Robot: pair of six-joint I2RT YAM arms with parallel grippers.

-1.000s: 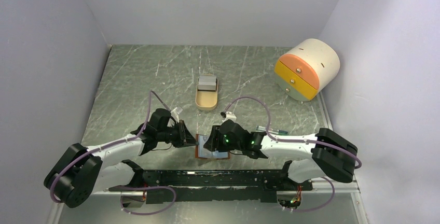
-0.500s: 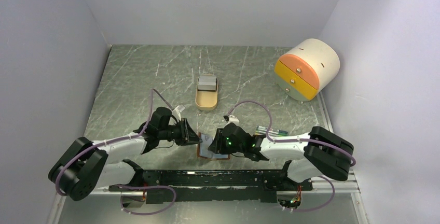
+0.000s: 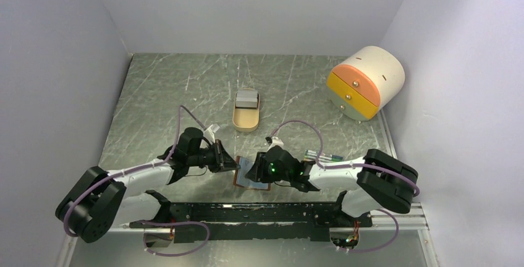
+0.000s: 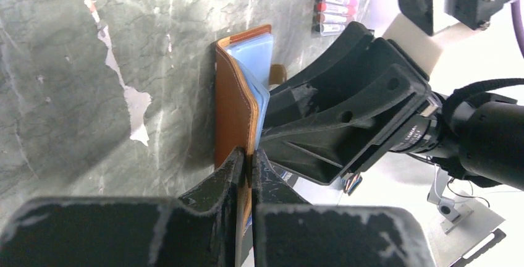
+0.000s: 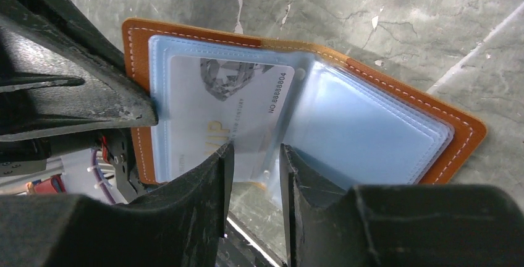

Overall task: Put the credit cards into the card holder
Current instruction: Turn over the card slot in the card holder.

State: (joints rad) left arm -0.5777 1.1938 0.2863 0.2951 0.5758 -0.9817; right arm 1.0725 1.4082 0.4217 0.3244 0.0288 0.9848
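The card holder [image 3: 249, 178] lies open near the table's front edge, brown leather with clear blue sleeves [image 5: 364, 128]. My left gripper [image 4: 248, 159] is shut on the edge of its leather cover [image 4: 233, 94], holding that flap raised. A white credit card [image 5: 225, 103] printed "VIP" sits inside the left sleeve. My right gripper [image 5: 255, 156] hovers at the holder's near edge. Its jaws stand apart around the middle fold of the sleeves, pinching nothing. In the top view the left gripper [image 3: 233, 164] and the right gripper [image 3: 255, 172] nearly meet over the holder.
A tan tray [image 3: 246, 122] at mid-table holds a small grey stack that looks like cards [image 3: 246, 99]. Coloured pens [image 3: 322, 155] lie beside my right arm. A cream and orange drawer unit [image 3: 364, 81] stands at the back right. Grey walls close in on three sides.
My left gripper rose a little at the holder's left edge and closed on the cover. The right gripper's jaws narrowed a little and the right arm crept slightly left.
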